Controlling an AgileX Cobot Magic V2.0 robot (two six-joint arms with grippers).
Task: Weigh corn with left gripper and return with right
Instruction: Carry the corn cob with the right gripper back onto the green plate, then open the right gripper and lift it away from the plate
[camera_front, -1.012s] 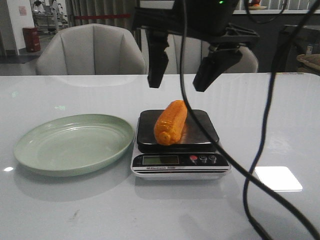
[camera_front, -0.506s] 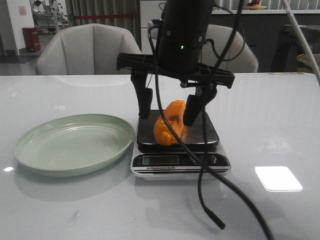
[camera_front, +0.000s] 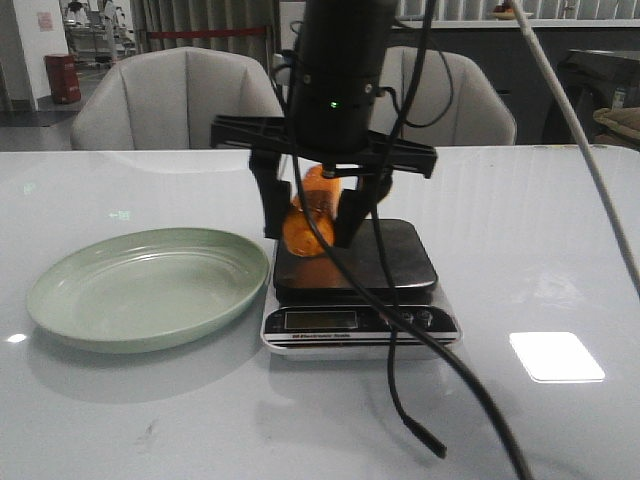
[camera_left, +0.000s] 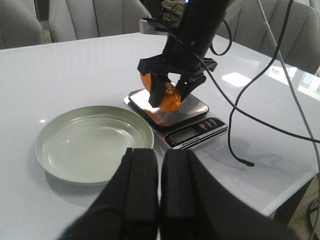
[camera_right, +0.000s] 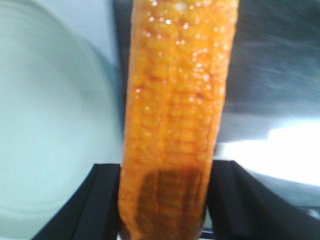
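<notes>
A glossy white table (camera_front: 560, 250) fills the foreground; grey upholstered chairs (camera_front: 180, 100) stand behind it, with a dim room beyond.

The corn (camera_front: 305, 212), an orange-yellow cob with rows of kernels, is held in the air just above the left part of the scale's dark platform (camera_front: 400, 255), tilted, its lower end toward the camera. The right pincer (camera_front: 305, 225) pinches it from both sides, one black finger (camera_front: 268, 205) on the plate side and the other on the far side of the cob. In the right wrist view the corn (camera_right: 175, 115) runs lengthwise between the two fingers (camera_right: 102, 200), the plate pale green on one side and the platform dark on the other.

The scale (camera_front: 360, 318) is a flat kitchen model with a small display (camera_front: 320, 319) and three buttons on its front strip. A line of print runs under the display, too small to read, and the display's figures cannot be made out.

The green plate (camera_front: 60, 290) lies just beside the scale, on its left in the front view.

The left pincer (camera_left: 160, 200) hangs near the table's front edge, well apart from the corn, its fingers pressed together on nothing. Black cables (camera_front: 450, 360) trail down from the right arm across the scale.
</notes>
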